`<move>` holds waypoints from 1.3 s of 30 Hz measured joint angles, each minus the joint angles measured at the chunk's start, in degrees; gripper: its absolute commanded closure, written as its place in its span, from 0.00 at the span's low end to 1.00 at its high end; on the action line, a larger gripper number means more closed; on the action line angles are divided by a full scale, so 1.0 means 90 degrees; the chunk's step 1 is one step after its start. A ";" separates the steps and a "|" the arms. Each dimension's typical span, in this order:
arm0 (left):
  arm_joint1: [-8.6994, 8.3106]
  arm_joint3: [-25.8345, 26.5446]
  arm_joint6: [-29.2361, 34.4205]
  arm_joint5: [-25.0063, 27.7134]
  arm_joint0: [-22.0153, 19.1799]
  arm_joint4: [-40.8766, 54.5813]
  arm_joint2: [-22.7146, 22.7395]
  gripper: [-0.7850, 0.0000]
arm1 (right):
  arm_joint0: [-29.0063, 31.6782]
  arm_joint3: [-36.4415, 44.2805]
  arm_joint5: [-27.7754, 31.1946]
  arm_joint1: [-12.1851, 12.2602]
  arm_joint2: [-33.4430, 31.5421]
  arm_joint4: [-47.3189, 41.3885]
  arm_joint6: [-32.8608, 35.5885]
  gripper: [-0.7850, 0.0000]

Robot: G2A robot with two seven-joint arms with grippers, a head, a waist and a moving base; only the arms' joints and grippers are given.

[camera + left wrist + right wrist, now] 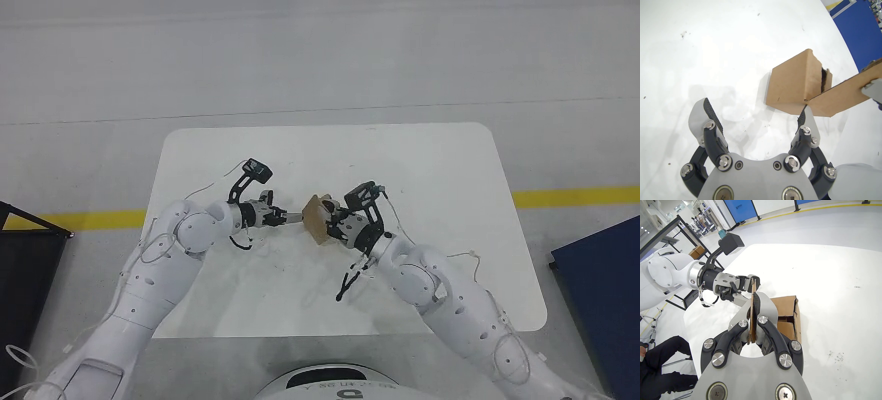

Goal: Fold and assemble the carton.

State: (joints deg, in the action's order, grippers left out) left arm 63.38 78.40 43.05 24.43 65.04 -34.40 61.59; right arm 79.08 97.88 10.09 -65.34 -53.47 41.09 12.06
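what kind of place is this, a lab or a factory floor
Likely a robot lab or test hall in an industrial space: a yellow floor line, blue partition panels, and a white table with the carton on it.

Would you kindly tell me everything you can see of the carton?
The carton is a small brown corrugated-cardboard box, partly assembled, resting on the white table near its middle. One side gapes, with rough edges and inner flaps visible. A long flap sticks out from a corner crease, pinched by the shut right tool. The open left tool has one fingertip at that crease; contact is unclear.
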 measured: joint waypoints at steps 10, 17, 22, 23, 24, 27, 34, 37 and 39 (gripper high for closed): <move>-0.0056 0.0074 0.0014 0.0015 0.0070 0.0034 0.0154 0.00 | 0.0362 -0.0380 0.1731 0.0230 -0.1032 -0.0756 0.0222 0.00; -0.0062 0.0092 0.0093 -0.0058 0.0050 0.0042 0.0120 0.00 | -0.0047 -0.1239 0.3176 0.0299 -0.1216 -0.1441 0.1023 0.00; -0.0049 0.0097 0.0067 -0.0275 -0.0041 -0.0163 0.0048 0.00 | -0.0647 -0.1948 0.3383 0.0216 -0.0875 -0.1230 0.1295 0.00; -0.0047 0.0104 0.0047 -0.0308 -0.0045 -0.0190 0.0039 0.00 | -0.0733 -0.2011 0.3287 0.0193 -0.0775 -0.1064 0.1326 0.00; -0.0045 0.0108 0.0031 -0.0336 -0.0049 -0.0207 0.0029 0.00 | -0.0832 -0.2092 0.3272 0.0160 -0.0634 -0.0905 0.1351 0.00; -0.0047 0.0119 0.0034 -0.0381 -0.0059 -0.0181 0.0044 0.00 | -0.1071 -0.2327 0.3611 0.0100 -0.0330 -0.0679 0.1470 0.00; -0.0112 0.0244 -0.0182 -0.0664 0.0058 -0.0503 0.0291 0.00 | -0.1493 -0.2695 0.4767 0.0046 0.0278 -0.0667 0.2329 0.00; -0.0136 0.0325 -0.0263 -0.0716 0.0162 -0.0508 0.0399 0.00 | -0.1569 -0.2635 0.5273 0.0053 0.0527 -0.0682 0.2700 0.00; -0.0160 0.0388 -0.0315 -0.0744 0.0235 -0.0514 0.0507 0.00 | -0.1599 -0.2450 0.5341 0.0079 0.0722 -0.0754 0.2872 0.00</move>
State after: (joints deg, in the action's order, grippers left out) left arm 61.94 81.89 40.22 17.74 67.16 -39.02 66.15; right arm 64.68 75.83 58.16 -64.63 -46.97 34.31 37.91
